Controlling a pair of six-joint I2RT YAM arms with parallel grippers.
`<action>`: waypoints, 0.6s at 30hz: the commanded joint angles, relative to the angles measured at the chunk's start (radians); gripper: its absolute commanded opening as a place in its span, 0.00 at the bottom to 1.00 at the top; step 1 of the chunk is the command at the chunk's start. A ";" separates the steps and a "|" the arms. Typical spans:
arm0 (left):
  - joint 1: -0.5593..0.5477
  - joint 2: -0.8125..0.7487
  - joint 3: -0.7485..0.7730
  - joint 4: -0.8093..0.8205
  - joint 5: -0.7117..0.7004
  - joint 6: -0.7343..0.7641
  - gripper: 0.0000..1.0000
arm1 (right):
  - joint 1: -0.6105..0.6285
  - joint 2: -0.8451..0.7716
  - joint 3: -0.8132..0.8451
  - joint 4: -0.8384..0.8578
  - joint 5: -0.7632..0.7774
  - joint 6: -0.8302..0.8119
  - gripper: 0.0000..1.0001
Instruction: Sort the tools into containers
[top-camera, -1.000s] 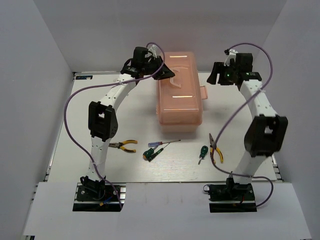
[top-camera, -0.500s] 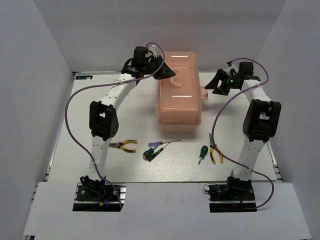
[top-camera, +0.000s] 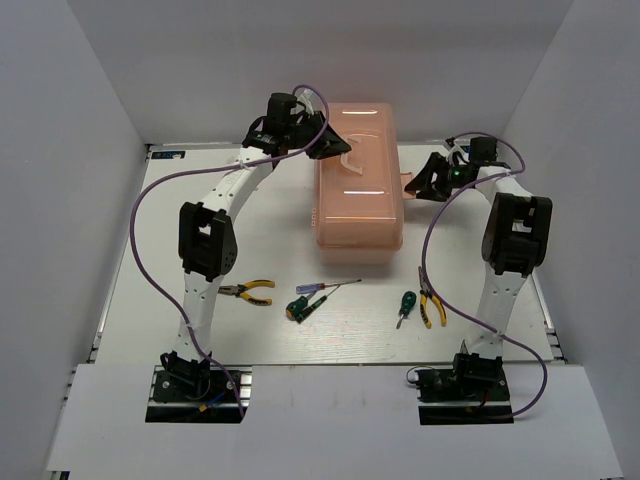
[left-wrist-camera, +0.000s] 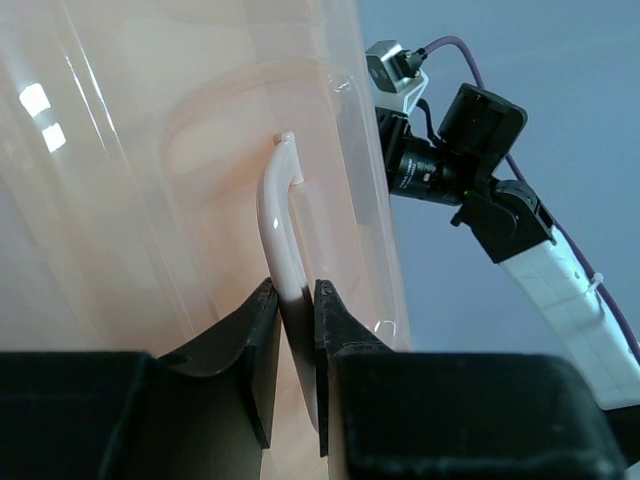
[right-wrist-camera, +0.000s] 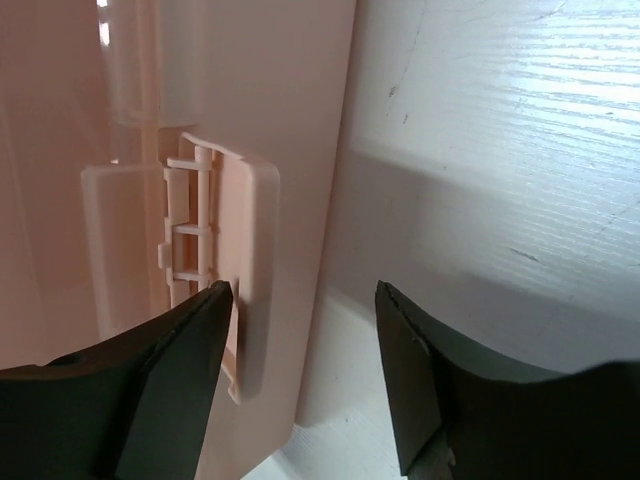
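The salmon-pink toolbox (top-camera: 358, 185) stands closed at the back middle of the table. My left gripper (top-camera: 335, 148) is shut on its white lid handle (left-wrist-camera: 278, 225). My right gripper (top-camera: 425, 184) is open at the box's right side, its jaws either side of the latch tab (right-wrist-camera: 240, 250). On the table in front lie yellow-handled pliers (top-camera: 250, 291), a stubby green screwdriver (top-camera: 299, 308), a thin red-and-blue screwdriver (top-camera: 325, 287), a green screwdriver (top-camera: 405, 304) and a second pair of yellow pliers (top-camera: 432, 300).
White walls close in the table at the back and both sides. The tools lie in a row between the box and the arm bases (top-camera: 195, 385). A purple cable (top-camera: 150, 200) loops off each arm.
My right gripper has come down and leftward to the latch tab on the box's right side. The left gripper has stayed on the lid handle.
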 joint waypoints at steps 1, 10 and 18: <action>-0.018 0.024 0.007 -0.016 0.018 0.038 0.00 | 0.002 0.010 0.015 0.041 -0.049 0.000 0.64; 0.013 -0.050 -0.003 -0.016 -0.021 0.048 0.00 | -0.013 -0.016 -0.003 0.133 -0.161 0.025 0.00; 0.145 -0.212 -0.068 -0.095 -0.138 0.109 0.00 | -0.071 -0.102 0.020 0.073 0.110 -0.077 0.00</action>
